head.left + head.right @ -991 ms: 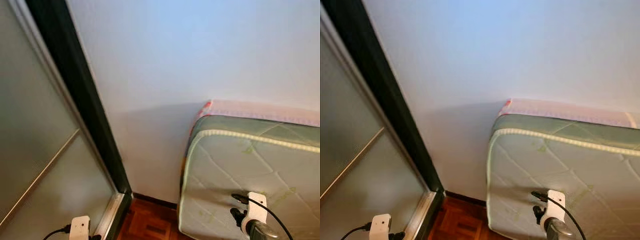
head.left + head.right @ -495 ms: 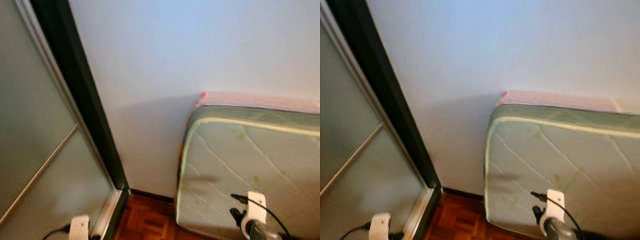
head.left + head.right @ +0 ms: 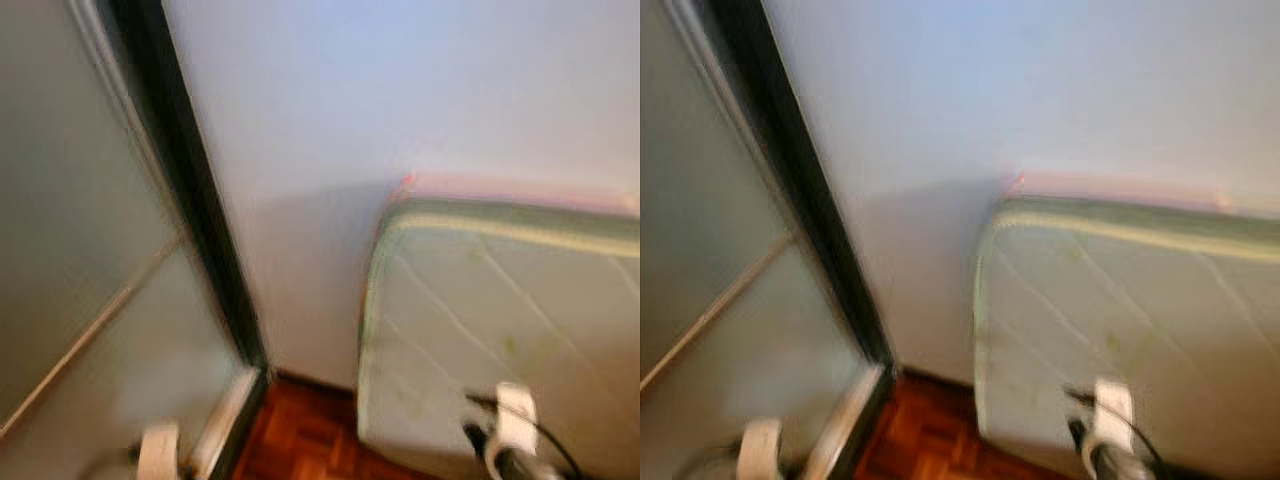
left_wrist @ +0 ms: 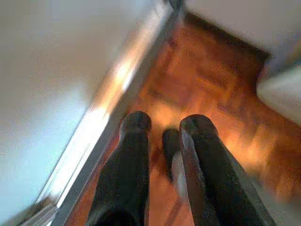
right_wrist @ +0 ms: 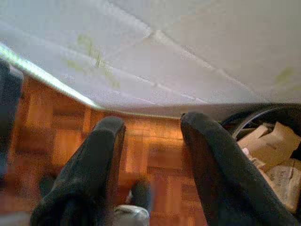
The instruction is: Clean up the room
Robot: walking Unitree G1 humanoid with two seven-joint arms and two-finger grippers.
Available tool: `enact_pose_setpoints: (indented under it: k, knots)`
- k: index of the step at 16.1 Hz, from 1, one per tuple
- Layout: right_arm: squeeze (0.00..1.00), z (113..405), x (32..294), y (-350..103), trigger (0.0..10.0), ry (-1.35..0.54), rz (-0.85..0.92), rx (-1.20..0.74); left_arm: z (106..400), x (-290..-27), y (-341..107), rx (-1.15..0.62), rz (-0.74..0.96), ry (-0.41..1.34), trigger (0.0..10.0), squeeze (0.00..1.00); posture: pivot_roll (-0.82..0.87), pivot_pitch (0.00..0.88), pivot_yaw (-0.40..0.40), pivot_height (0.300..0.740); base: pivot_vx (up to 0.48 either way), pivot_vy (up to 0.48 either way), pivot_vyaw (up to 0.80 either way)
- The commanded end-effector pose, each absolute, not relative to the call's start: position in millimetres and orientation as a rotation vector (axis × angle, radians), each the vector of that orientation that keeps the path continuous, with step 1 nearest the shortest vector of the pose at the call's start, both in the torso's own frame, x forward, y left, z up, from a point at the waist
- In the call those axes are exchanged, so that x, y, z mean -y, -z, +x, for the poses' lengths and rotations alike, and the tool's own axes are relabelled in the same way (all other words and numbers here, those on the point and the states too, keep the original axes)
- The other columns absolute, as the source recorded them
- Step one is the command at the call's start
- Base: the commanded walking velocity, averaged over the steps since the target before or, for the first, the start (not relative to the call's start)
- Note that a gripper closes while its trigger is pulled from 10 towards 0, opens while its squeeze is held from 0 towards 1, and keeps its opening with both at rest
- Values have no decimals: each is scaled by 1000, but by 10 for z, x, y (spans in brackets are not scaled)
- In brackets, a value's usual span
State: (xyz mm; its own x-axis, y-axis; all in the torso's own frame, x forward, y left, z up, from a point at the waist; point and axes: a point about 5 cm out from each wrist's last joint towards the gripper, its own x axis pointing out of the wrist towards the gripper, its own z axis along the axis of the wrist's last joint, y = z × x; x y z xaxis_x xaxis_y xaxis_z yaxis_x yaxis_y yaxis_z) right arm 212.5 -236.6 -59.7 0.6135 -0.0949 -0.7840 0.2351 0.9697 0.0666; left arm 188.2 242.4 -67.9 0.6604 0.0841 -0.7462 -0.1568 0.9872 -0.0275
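Observation:
My left gripper point(image 4: 165, 126) hangs open high above the parquet floor point(image 4: 207, 80), beside the metal rail point(image 4: 108, 113) of a sliding door. Open too, my right gripper point(image 5: 150, 125) hovers over the same floor, in front of a pale green quilted mattress point(image 5: 155, 52). Nothing sits between either pair of fingers. Crumpled brown paper and cardboard point(image 5: 270, 153) lie in a dark round container by the right gripper. In the blurred eye views the white wrist mounts of the left arm point(image 3: 160, 450) and right arm point(image 3: 512, 425) poke up at the bottom.
The mattress point(image 3: 500, 310) leans upright against a white wall point(image 3: 400, 100), a pink layer along its top. A frosted glass sliding door point(image 3: 70, 250) with a dark frame point(image 3: 200, 220) fills the left. A narrow strip of parquet point(image 3: 300, 430) lies between door and mattress.
The whole picture has shifted a little and gone blurred, so the camera is moving. Both arms keep the same place in the view.

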Motion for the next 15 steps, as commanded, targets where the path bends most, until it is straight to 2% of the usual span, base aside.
enact_pose_setpoints:
  k: [1,3,9,15]
  knots:
    - [0,2248,2348,525,10000,182,168,-852,1723,-2419,763,-896,-99,-145,10000,0,-59,0,37,740,0,0,0]
    - [0,2249,2348,524,10000,180,169,-853,1727,-2417,761,-891,-106,-146,10000,0,-58,0,36,740,-249,0,0]
    - [0,2256,2345,521,10000,185,176,-850,1731,-2421,758,-892,-108,-147,10000,0,-56,0,36,740,0,0,0]
    - [0,2260,2339,522,10000,172,169,-868,1748,-2424,748,-878,-120,-154,10000,0,-50,0,29,740,0,0,-784]
